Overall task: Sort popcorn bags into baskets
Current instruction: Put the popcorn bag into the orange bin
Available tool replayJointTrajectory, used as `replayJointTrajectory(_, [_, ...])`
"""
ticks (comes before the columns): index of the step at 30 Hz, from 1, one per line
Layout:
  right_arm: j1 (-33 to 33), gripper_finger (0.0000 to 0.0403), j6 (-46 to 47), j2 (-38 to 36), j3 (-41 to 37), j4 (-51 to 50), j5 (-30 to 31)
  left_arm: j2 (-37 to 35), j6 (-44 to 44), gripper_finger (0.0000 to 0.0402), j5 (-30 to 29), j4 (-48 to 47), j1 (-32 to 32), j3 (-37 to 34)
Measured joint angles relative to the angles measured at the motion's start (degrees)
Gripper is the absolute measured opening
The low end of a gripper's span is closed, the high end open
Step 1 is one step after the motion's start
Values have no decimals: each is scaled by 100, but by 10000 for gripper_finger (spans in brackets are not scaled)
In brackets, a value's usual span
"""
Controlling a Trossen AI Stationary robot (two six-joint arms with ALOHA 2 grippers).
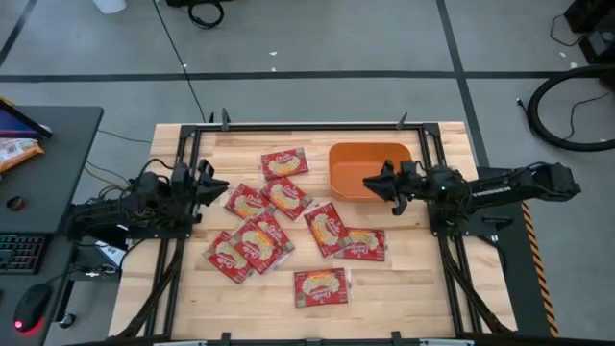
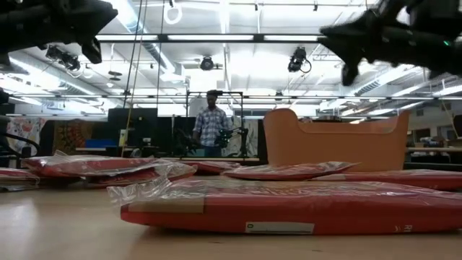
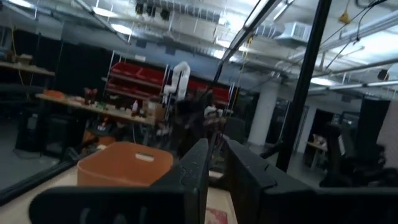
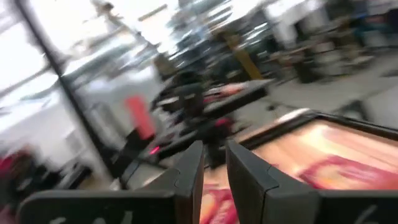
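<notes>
Red popcorn bags (image 1: 288, 226) lie between left gripper (image 1: 219, 185) and right gripper (image 1: 370, 182).

This is a robotics lab or workshop, big and open. Overhead run exposed ducts (image 3: 292, 30) and pipes, with strip lights (image 2: 216, 37) and cameras hung from the ceiling. Red storage bins (image 3: 134, 73) fill a rack behind a cluttered workbench (image 3: 81, 102). A wooden desk (image 1: 384, 284) sits in a black metal frame on a grey taped floor (image 1: 317, 38). A keyboard (image 1: 21, 252) and mouse lie alongside. A person (image 2: 211, 124) stands among monitors.
</notes>
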Motion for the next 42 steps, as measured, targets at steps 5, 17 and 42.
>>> replayJointTrajectory(5, [10,75,-785,410,1472,-2587,-150,685,302,57,54,17,0,324])
replayJointTrajectory(17, [916,75,-1993,1767,3839,-6758,1209,2192,970,107,-154,21,-415,889])
replayJointTrajectory(42, [2749,222,-1202,4780,5984,-9080,2622,4620,912,198,-658,947,-1218,1567])
